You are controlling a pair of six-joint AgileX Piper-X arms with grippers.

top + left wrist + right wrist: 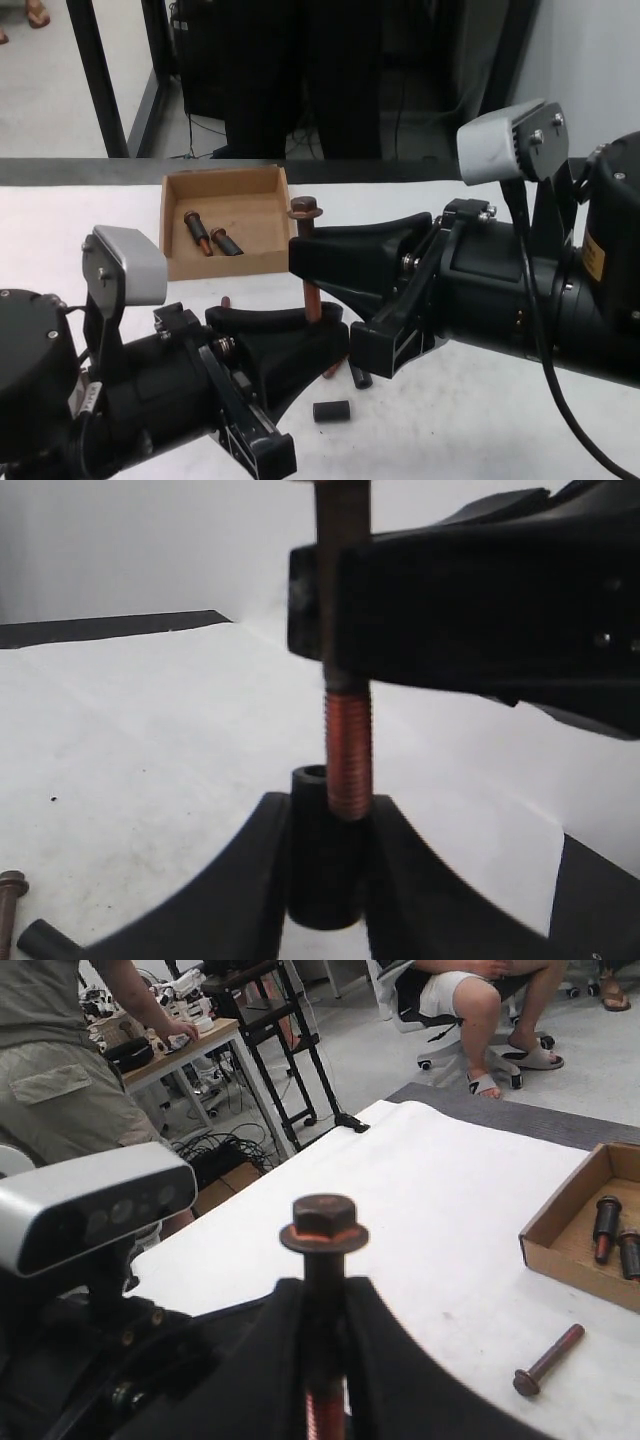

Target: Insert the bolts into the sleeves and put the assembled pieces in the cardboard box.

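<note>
I see right pincer (300,262) clenched on the upright bolt (312,298), hex head above, coppery thread below | left pincer (325,832) grasps the matte black tube sleeve (320,885) beneath | thread tip at sleeve's rim, entry I cannot tell | brown cardboard box (228,266) at 11 o'clock.

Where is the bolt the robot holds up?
In the high view the bolt stands upright mid-bench in the right end effector, its threaded tip at the black sleeve in the left end effector.
</note>
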